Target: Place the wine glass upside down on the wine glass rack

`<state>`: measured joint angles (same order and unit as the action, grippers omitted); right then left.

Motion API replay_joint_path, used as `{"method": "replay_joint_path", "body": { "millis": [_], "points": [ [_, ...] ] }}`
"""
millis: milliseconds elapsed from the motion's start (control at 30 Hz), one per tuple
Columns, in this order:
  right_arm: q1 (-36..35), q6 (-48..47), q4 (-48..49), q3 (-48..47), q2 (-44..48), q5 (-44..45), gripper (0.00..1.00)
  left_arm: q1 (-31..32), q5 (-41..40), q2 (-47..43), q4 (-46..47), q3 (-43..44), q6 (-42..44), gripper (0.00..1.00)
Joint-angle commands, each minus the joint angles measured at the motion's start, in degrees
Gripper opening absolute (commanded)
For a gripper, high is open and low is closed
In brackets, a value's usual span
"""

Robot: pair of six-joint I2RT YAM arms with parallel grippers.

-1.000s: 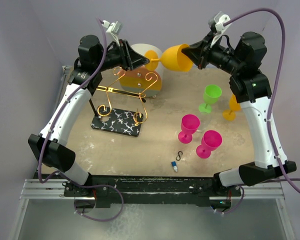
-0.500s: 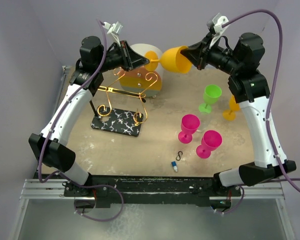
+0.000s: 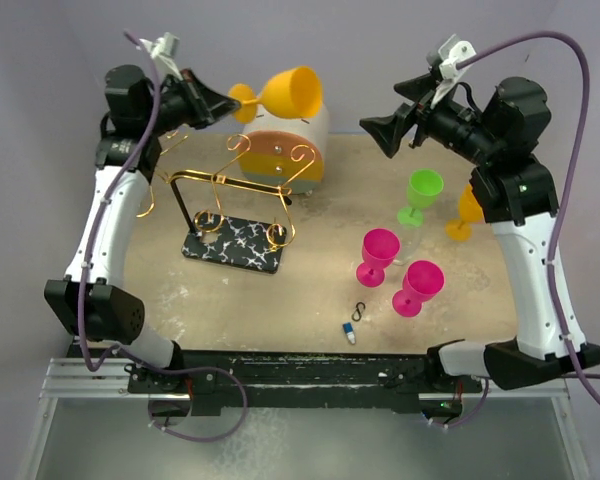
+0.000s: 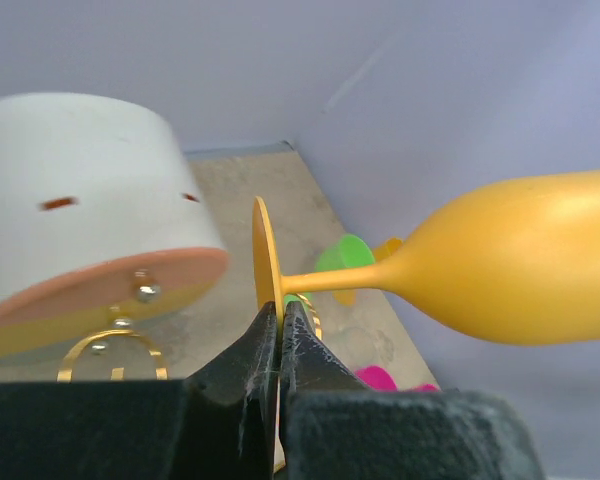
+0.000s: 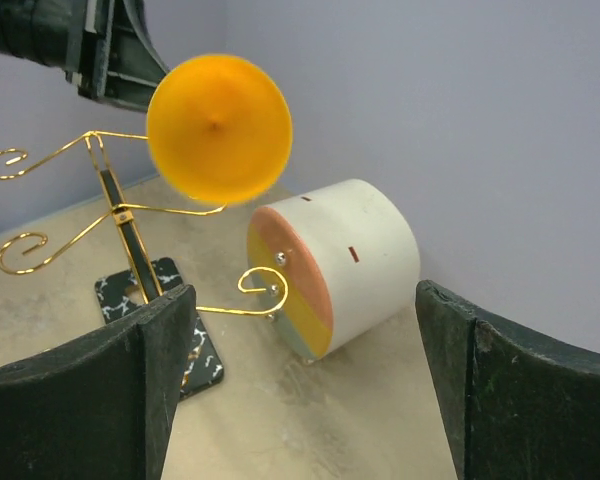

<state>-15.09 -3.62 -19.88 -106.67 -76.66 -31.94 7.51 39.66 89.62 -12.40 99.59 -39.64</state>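
- Tabletop (image 3: 310,290): my reference level. The wine glass rack (image 3: 242,187) stands on its left half, black base flat, gold arms raised.
- Obstacle: the round cream box (image 3: 302,140) lies just behind the rack. I judge it the main collision risk, so I would hold height until the glass is over the rack arms.
- Workpiece: the wine glass (image 3: 290,92), orange, hangs in the air over the far edge. Its stem is roughly level, its bowl points right, and it touches neither rack nor box.
- Idle tool: the right gripper (image 3: 392,112) stands wide open, holds nothing, and is well apart from the glass.
- Working tool: the left gripper (image 4: 280,322) is closed tight on the rim of the foot (image 4: 264,260). This is the only hold on the glass.
- Procedure: a pinch on a thin rim may let the glass pivot. I would roll the wrist slowly until the bowl hangs down.
- Seating: I would guide the stem into a gap between the curled arms so that the foot rests on the wire, and let go only once it is seated.
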Motion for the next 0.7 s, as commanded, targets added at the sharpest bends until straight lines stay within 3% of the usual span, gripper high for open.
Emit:
{"method": "replay_joint_path", "body": {
  "millis": [0, 200, 433, 567, 667],
  "points": [
    [0.0, -4.3, -1.4, -0.6, 3.7, 4.2, 0.93, -7.7, -1.8, -3.8, -3.0, 4.1, 2.1, 0.00],
    [0.1, -8.1, -4.9, 2.0, 6.3, 13.3, 0.96, -18.1, -9.6, -8.4, -8.5, 6.7, 13.5, 0.00],
    [0.1, -12.3, -8.0, 7.4, 7.1, 22.0, 0.96, -19.1, -31.3, -14.6, -12.4, 8.2, 36.3, 0.00],
    [1.4, -11.1, -7.1, 11.8, 6.5, 20.7, 0.95, -19.1, -40.6, -15.6, -12.4, 9.5, 47.1, 0.00],
    [5.3, -8.7, -6.5, 13.7, 5.2, 14.5, 0.95, -19.0, -44.4, -15.1, -13.7, 10.9, 53.6, 0.00]
  ]
}}
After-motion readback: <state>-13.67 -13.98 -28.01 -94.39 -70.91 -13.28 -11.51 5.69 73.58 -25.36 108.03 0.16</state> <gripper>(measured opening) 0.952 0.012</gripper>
